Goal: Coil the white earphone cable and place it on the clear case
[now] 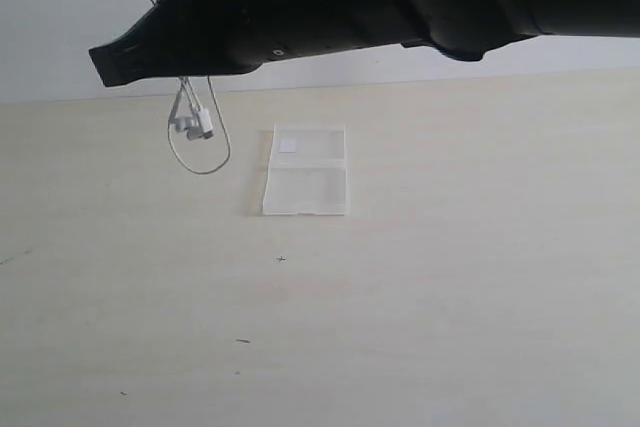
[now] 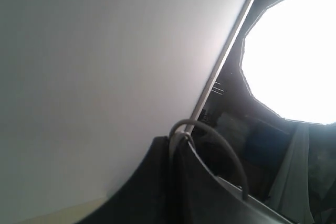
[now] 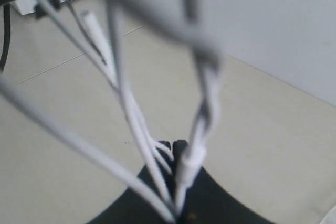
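Right claw point(image 3: 175, 150): jaws together, clamped on several strands of the white earphone cable point(image 3: 131, 121), which fan out from my fingertips. Left claw point(image 2: 174, 153): closed; a thin grey loop arches beside it, but I cannot tell whether it is gripped. Seen from outside, the cable point(image 1: 203, 127) hangs below my dark arm point(image 1: 330, 7), with its lowest loop over the desk point(image 1: 450, 297) near the far edge, just beside the clear case point(image 1: 305, 187). Whether the loop touches the desk I cannot tell. The case lies flat near the far edge, with a white label point(image 1: 287, 145) at one far corner.
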### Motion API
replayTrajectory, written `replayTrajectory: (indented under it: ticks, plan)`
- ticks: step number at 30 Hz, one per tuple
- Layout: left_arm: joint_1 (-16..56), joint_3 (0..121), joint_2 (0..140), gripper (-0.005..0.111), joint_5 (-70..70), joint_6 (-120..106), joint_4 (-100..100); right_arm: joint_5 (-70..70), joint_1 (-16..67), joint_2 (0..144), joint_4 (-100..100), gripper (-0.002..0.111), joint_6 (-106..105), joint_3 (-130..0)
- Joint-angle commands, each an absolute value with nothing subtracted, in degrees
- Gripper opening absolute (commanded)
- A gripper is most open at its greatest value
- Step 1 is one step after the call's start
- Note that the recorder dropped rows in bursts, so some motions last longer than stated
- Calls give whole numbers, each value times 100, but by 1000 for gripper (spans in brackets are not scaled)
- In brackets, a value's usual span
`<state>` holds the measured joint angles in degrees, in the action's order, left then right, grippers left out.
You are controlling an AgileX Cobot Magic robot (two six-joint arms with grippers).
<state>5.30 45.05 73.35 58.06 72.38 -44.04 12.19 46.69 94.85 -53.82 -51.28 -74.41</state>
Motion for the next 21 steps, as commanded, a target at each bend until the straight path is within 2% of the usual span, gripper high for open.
replayTrajectory:
  ticks: [1,8,21]
  plan:
    - [512,4549,7333,0,5691,7278,-4315,1473,4661,9458,-5270,0,-5137,-7414]
    - [512,4549,7333,0,5424,7288,-4315,1714,4661,9257,-4603,0,-4914,-7414]
    - [512,4549,7333,0,5072,7321,-4405,2313,4649,9150,-1837,0,-2682,-7414]
